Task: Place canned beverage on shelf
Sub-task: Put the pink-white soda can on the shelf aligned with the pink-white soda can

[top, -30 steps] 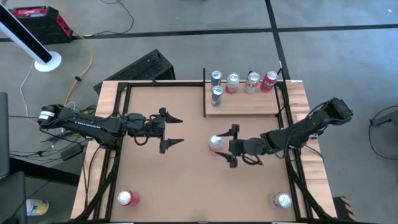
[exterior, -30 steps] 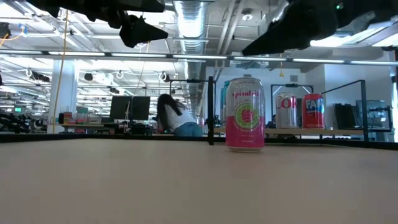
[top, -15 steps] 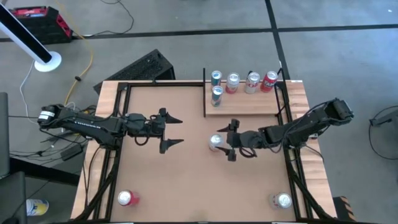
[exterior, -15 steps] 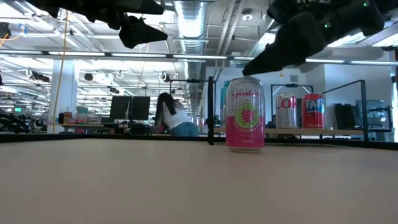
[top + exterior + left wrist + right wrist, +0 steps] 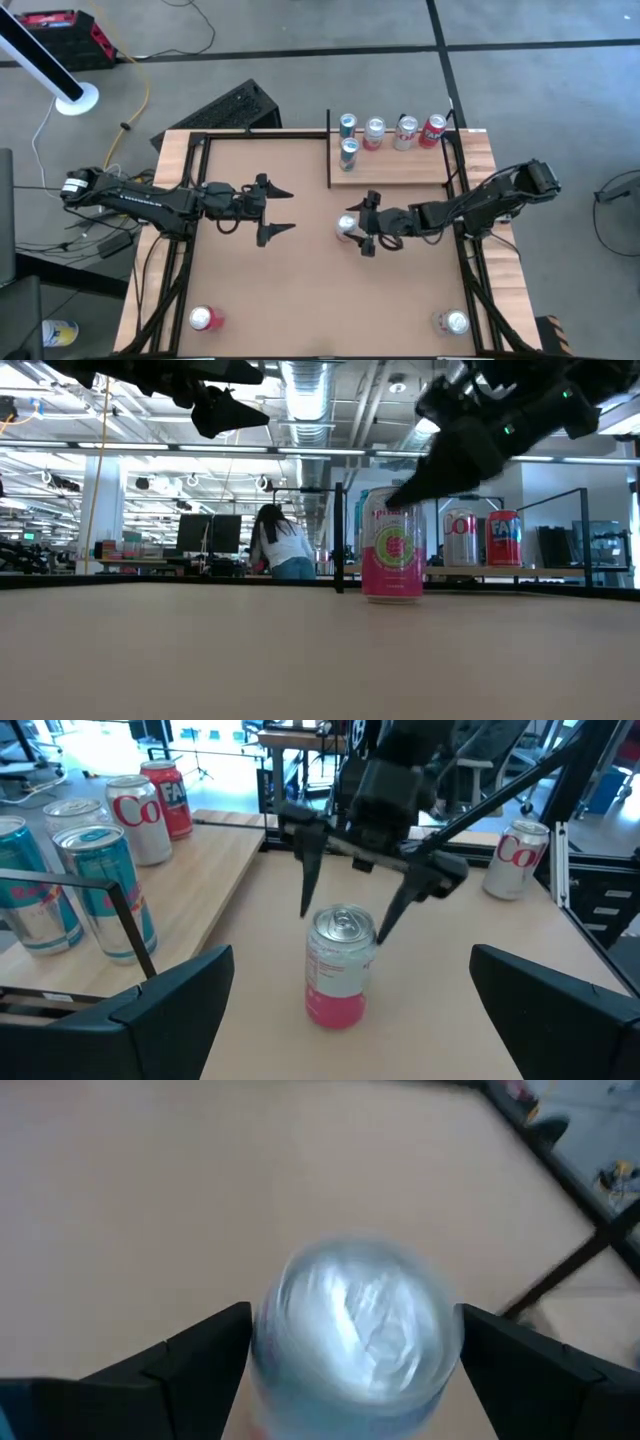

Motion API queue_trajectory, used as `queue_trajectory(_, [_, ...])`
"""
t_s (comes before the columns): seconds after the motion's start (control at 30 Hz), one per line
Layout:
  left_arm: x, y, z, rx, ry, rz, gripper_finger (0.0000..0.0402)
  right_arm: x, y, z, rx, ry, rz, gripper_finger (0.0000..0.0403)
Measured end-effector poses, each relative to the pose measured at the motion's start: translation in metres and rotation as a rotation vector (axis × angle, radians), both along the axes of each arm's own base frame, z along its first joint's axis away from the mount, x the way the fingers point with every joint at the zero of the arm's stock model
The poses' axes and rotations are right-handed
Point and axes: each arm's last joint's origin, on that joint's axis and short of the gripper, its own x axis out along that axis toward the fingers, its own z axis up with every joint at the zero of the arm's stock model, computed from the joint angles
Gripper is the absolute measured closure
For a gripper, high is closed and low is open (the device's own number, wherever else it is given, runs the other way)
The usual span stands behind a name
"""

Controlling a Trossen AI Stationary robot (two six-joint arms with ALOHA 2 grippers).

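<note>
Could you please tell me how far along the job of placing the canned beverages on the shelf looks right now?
Done: five cans already stand on the shelf. In hand: the right gripper, open, is poised over the top of the upright pink can at mid-table, a finger on either side, not yet gripping. Left: grasp and shelve it; two more cans wait at the near edge. The left gripper hovers open, idle.
</note>
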Motion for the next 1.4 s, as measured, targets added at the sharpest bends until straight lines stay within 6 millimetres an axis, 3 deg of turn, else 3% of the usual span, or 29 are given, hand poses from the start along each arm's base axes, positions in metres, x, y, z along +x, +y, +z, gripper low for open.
queue_trajectory(0.3, [0.0,0.0,-0.001,0.005,0.012,-0.001,0.001,0.002,0.001,-0.009,-0.01,0.04,0.003,0.0035])
queue_trajectory(0.53, [0.0,0.0,-0.001,0.005,0.015,-0.001,0.001,-0.002,0.003,0.002,-0.003,0.001,0.012,0.0039])
queue_trajectory(0.8, [0.0,0.0,-0.001,0.005,0.016,-0.001,0.001,-0.01,0.004,0.013,0.018,-0.008,0.051,0.011])
queue_trajectory(0.9, [0.0,0.0,-0.001,0.005,0.016,-0.001,0.001,-0.01,0.004,0.014,0.023,-0.011,0.061,0.0117])
queue_trajectory(1.07, [0.0,0.0,-0.001,0.005,0.016,-0.001,0.001,-0.008,0.004,0.013,0.025,-0.018,0.059,0.0099])
queue_trajectory(1.4, [0.0,0.0,-0.001,0.005,0.016,-0.001,0.001,-0.008,0.002,0.013,0.017,-0.021,0.053,0.0026])
